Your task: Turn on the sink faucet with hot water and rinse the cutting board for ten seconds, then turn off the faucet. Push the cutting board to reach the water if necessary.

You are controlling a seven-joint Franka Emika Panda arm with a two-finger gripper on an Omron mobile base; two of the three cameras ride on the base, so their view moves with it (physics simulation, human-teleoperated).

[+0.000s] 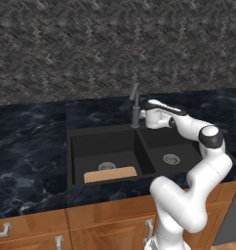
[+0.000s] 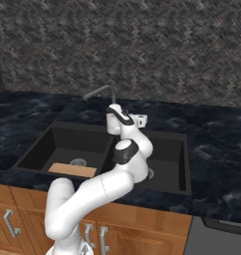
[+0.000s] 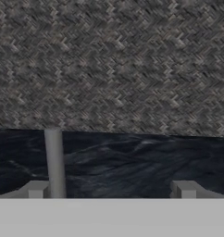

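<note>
The sink faucet [image 1: 135, 105] [image 2: 113, 94] stands behind the divider of the black double sink [image 1: 103, 128] [image 2: 157, 131]. In the hand view its post [image 3: 53, 162] rises just inside the left fingertip. My gripper [image 1: 148, 116] [image 2: 127, 114] [image 3: 109, 190] is level, faces the back wall at the faucet, and is open wide with nothing held. The tan cutting board [image 1: 110, 174] [image 2: 72, 170] lies flat at the front of the larger left basin, beside its drain [image 1: 107, 166]. No water shows at the spout.
Dark marble counter [image 1: 27, 146] [image 2: 217, 144] runs on both sides of the sink, with the grey woven wall [image 3: 114, 60] close behind the faucet. Wooden cabinet doors with metal handles [image 1: 3, 229] [image 2: 10, 224] sit below the front edge.
</note>
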